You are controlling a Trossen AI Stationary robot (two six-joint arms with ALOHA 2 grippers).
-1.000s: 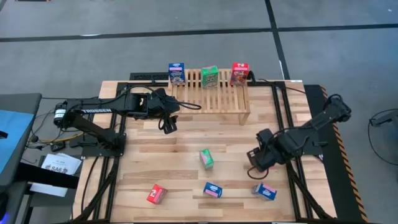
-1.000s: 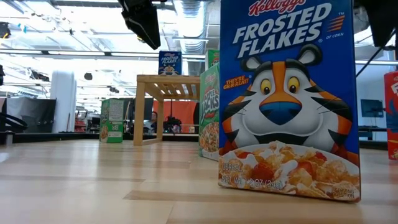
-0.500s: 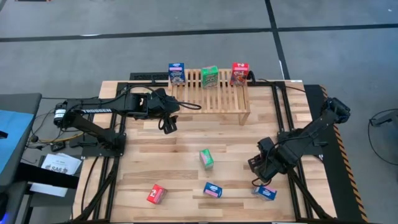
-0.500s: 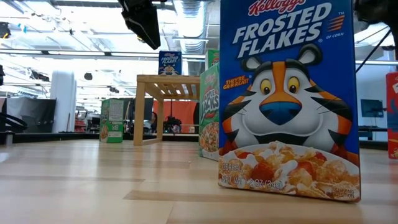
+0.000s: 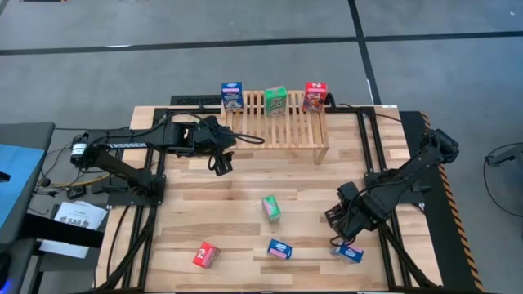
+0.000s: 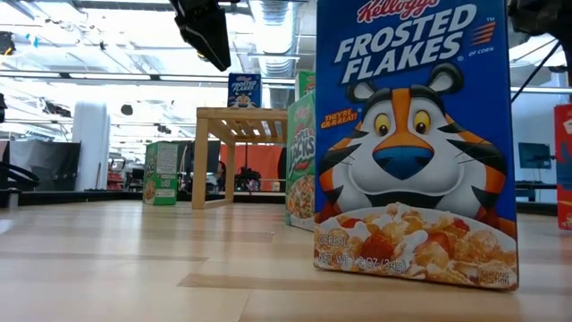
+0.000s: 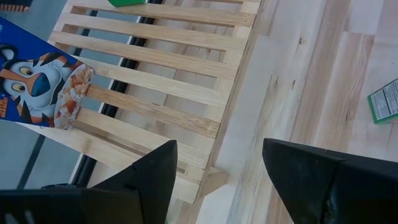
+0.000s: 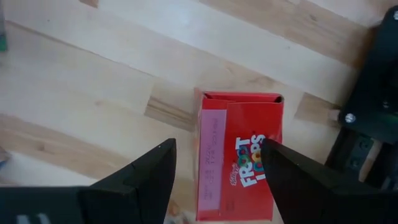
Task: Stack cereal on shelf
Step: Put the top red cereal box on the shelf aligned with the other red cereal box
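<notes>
A robotics lab or test bay inside a large open industrial hall. A plank-topped wooden table (image 5: 245,204) stands on a bare grey concrete floor (image 5: 163,49) crossed by dark lines. Two dark robot arms are bolted to the table on black metal framing, with cables trailing off the sides. Seen level across the tabletop, the room behind is wide and brightly lit, with exposed silver ceiling ducts (image 6: 273,22), long strip lights, white columns and distant equipment. A printed sheet (image 5: 78,216) lies beside the table.
</notes>
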